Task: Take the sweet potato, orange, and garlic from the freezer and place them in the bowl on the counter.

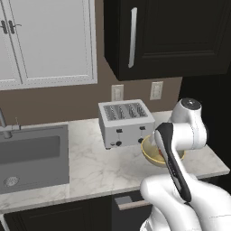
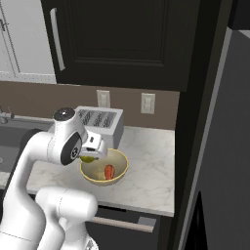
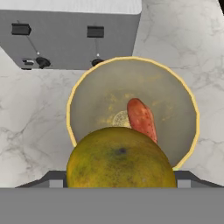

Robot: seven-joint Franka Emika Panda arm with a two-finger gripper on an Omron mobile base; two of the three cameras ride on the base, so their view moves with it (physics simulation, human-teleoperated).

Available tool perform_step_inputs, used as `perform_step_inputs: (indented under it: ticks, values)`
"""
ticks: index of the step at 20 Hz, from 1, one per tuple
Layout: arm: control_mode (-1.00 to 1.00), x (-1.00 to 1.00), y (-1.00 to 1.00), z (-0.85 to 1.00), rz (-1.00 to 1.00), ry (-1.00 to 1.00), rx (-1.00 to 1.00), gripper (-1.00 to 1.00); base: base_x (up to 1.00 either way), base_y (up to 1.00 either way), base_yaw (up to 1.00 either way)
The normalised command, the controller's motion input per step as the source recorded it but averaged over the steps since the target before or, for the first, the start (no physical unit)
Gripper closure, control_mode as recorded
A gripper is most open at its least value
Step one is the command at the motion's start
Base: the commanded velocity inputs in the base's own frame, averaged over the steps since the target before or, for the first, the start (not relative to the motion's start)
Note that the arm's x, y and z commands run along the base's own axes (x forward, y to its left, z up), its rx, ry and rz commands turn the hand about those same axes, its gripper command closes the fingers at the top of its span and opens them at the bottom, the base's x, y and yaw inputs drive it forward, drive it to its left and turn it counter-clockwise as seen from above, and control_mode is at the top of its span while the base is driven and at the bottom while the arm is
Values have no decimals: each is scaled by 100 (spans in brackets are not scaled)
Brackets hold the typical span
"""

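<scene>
Hand view: the orange is held between the gripper's jaws, which are spread wide around it, directly over the near rim of the bowl. The sweet potato already lies on the bowl's floor, just off centre. No garlic can be seen.

If the orange is released this close to the rim, it could strike the edge and roll out across the counter, or land on the sweet potato and bounce. A drop from height onto the shallow bowl would make either more likely. The toaster stands just behind the bowl, so a forward swing could clip it.

In the right base view the arm is folded at the elbow, the wrist bent so that the hand points down over the bowl's left side.
</scene>
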Motion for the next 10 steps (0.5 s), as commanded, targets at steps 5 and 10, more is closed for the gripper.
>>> perform_step_inputs:
  ticks: [5,10]
  values:
    - [-100,28,-16,-49,1,0,0,100,0,0,0]
    - [-100,1,-13,-48,1,0,0,100,0,0,0]
